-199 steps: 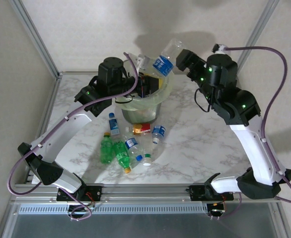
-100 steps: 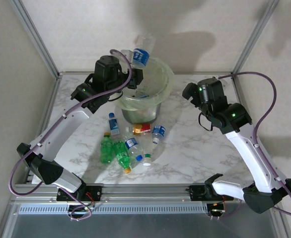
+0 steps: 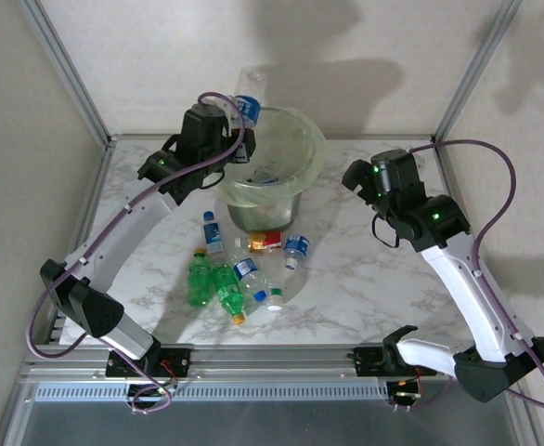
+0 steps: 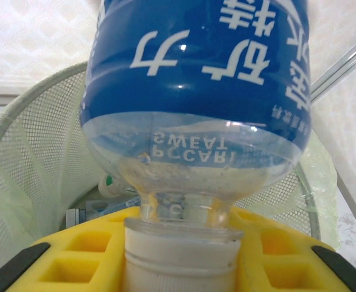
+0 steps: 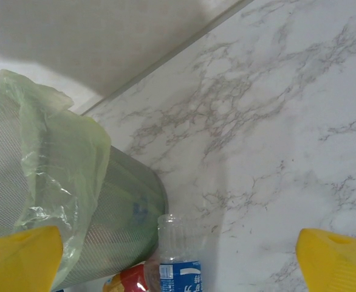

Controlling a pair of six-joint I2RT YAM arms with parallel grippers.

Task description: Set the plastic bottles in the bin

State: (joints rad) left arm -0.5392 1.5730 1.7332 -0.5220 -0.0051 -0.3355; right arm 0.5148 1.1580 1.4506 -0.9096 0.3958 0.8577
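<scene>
While the mesh bin (image 3: 311,158), lined with a pale green bag (image 3: 300,130), holds a few dropped bottles (image 4: 108,198) at its bottom, the left gripper (image 3: 239,123) clamps a Pocari Sweat bottle (image 3: 247,96) by its neck above the rim at 10 o'clock. Loose bottles (image 3: 239,271) lie at the bin's 6 o'clock. The right gripper (image 3: 356,175) hovers at 3 o'clock, jaws wide.

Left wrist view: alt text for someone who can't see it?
A yellow claw grips a clear, blue-labelled bottle by its neck, close to the camera. Behind it is a mesh bin lined in pale green.
</scene>
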